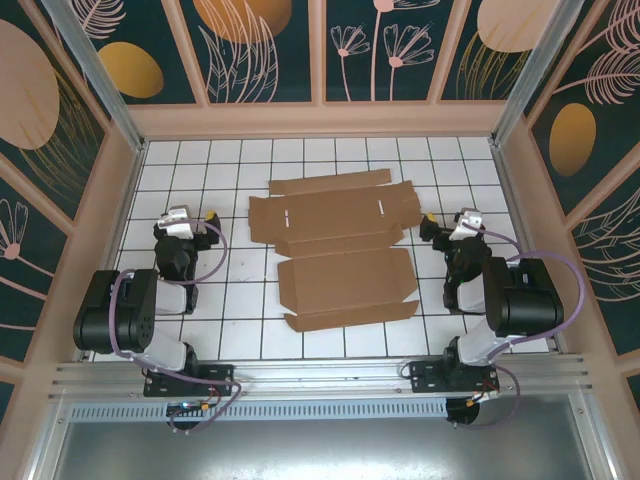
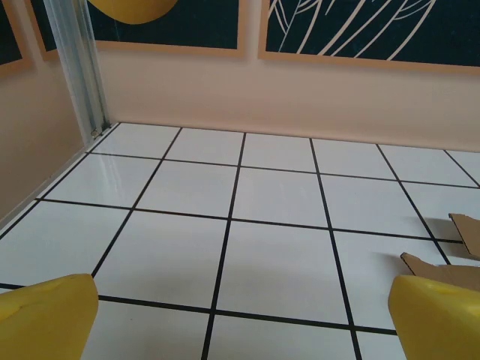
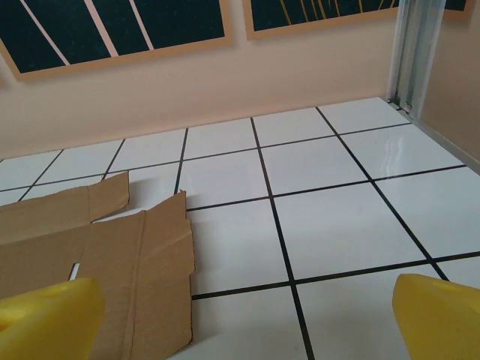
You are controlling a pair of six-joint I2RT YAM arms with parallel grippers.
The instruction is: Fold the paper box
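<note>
My left gripper and right gripper both gape wide, holding nothing, near the worktop's side edges. The box lies flat and unfolded at its middle. I worry that a finger nudging a flap will just slide the sheet across the slick tile.

A white tabletop gridded in black sits inside peach walls bearing dark floral panels.
</note>
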